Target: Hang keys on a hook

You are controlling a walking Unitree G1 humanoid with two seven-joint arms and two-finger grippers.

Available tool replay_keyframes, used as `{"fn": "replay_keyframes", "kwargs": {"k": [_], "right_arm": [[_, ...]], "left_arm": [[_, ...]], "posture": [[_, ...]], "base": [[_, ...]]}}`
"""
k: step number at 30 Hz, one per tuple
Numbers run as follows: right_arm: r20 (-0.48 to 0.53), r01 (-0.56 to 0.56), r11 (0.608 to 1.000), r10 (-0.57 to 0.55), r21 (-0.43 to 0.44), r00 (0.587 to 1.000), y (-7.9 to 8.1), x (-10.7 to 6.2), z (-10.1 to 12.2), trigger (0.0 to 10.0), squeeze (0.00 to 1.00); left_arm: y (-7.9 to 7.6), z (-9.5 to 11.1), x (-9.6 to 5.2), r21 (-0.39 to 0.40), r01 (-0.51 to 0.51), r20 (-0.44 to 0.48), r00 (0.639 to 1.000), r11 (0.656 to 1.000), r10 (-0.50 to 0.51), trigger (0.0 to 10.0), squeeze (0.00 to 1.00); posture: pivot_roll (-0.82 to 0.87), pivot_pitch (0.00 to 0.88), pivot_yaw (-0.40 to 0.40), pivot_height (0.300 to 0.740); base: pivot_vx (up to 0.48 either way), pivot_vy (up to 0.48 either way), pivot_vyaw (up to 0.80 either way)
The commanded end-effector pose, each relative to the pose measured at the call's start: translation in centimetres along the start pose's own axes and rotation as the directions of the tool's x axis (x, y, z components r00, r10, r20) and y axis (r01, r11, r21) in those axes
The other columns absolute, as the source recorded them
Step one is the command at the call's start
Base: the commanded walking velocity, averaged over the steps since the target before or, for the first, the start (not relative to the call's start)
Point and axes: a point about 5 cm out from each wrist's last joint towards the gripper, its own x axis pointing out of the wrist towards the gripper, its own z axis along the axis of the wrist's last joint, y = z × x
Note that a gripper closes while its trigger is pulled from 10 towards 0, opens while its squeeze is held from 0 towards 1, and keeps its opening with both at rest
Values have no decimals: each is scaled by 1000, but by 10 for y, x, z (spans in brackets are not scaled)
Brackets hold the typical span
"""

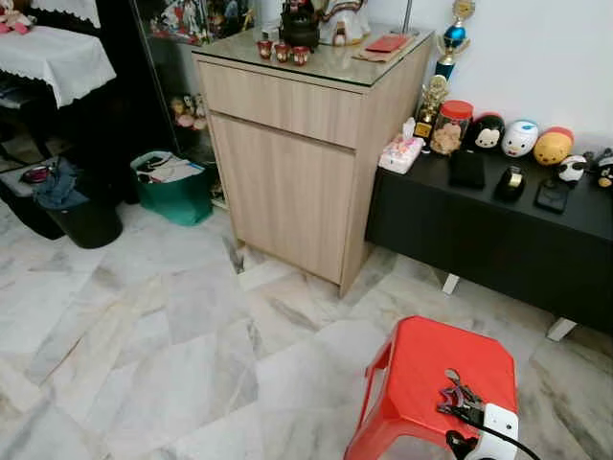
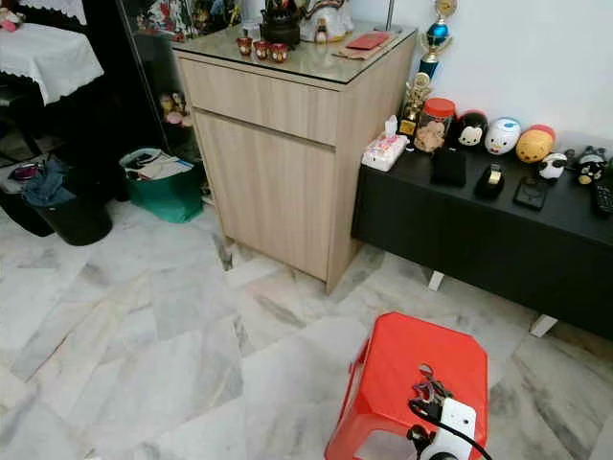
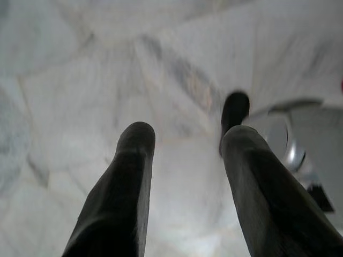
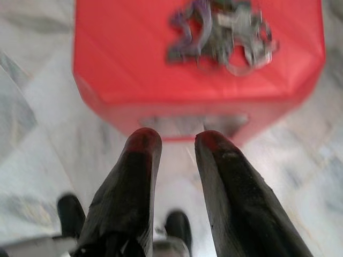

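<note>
A bunch of keys with a metal ring lies on top of a red plastic stool at the lower right, on the marble floor. In the right wrist view the keys rest toward the near side of the stool's seat. My right gripper hangs short of the stool's near edge, open by a narrow gap with nothing between its fingers. Its white wrist module sits just by the keys in the eye views. My left gripper is open and empty, pointing down at bare floor.
A tall wooden cabinet stands ahead with small items on its glass top. A low black bench with toys and jars runs along the right wall. A green bin and a black bin stand at the left.
</note>
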Motion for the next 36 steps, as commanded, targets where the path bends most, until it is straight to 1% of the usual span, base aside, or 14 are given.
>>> {"fn": "replay_keyframes", "kwargs": {"k": [1, 4, 8, 10, 12, 14, 17, 19, 22, 26, 33, 34, 36], "right_arm": [[-18, 17, 1000, -17, 16, 1000, -3, -2, -9, 10000, 0], [-22, 24, 1000, -24, 19, 999, -5, -3, -13, 10000, 0], [-17, 50, 998, -49, 34, 999, -14, -5, -14, 10000, 0], [-14, 54, 998, -54, 32, 998, -16, -5, -11, 10000, 0], [-10, 56, 998, -56, 31, 998, -16, -4, -6, 10000, 0], [2, 58, 998, -58, 9, 998, -16, -3, -2, 10000, 0], [12, 59, 998, -60, 26, 998, -16, -3, 1, 10000, 0], [4, 52, 999, -52, 13, 999, -14, -2, 1, 10000, 0], [9, 47, 999, -47, 6, 999, -9, -1, 3, 10000, 0], [32, 35, 999, -36, 25, 999, -3, 1, 8, 10000, 0], [22, 34, 999, -35, 13, 999, -1, 1, 7, 10000, 0], [22, 35, 999, -36, 12, 999, -1, 1, 8, 10000, 0], [25, 38, 999, -39, 19, 999, -1, 1, 9, 10000, 0]], "left_arm": [[2, 2, 0, 11, 6, 13, 1000, 1000, -6, 10000, 0], [1, 4, 0, 1, 6, 21, 1000, 1000, -6, 10000, 0], [-3, 3, 1, -14, 0, 23, 1000, 1000, 0, 10000, 0], [-4, 4, 1, -27, -5, 26, 1000, 1000, 6, 10000, 0], [-4, 3, 1, -56, -16, 30, 999, 998, 18, 10000, 0], [-5, 3, 1, -62, -18, 33, 999, 998, 20, 10000, 0], [-1, 0, -1, -76, -29, 36, 999, 997, 32, 10000, 0], [1, -2, -2, -83, -37, 39, 998, 996, 40, 10000, 0], [3, -4, -3, -93, -38, 51, 998, 995, 43, 10000, 0], [3, -6, -3, -91, -29, 47, 998, 995, 34, 10000, 0], [3, -7, -4, -92, -42, 41, 998, 995, 46, 10000, 0], [3, -7, -3, -83, -41, 37, 998, 996, 44, 10000, 0], [2, -4, -2, -89, -43, 42, 998, 995, 47, 10000, 0]], "posture": [[71, 0, -36, 740], [69, 0, -40, 740], [74, 0, -55, 740], [72, 0, -59, 740], [66, 0, -65, 740], [73, 0, -74, 740], [90, 0, -85, 740], [107, 0, -93, 740], [119, 0, -96, 740], [119, 0, -84, 740], [96, 0, -73, 740], [96, 0, -73, 740], [98, 0, -75, 740]], "base": [[0, 0, 0], [0, 0, 0], [0, 0, 0], [0, 0, -281], [0, 0, -712], [0, 0, -700], [0, 0, -700], [0, 0, -700], [0, 0, 0], [0, 0, 0], [0, 0, 0], [274, 0, 0], [272, 0, 0]]}}
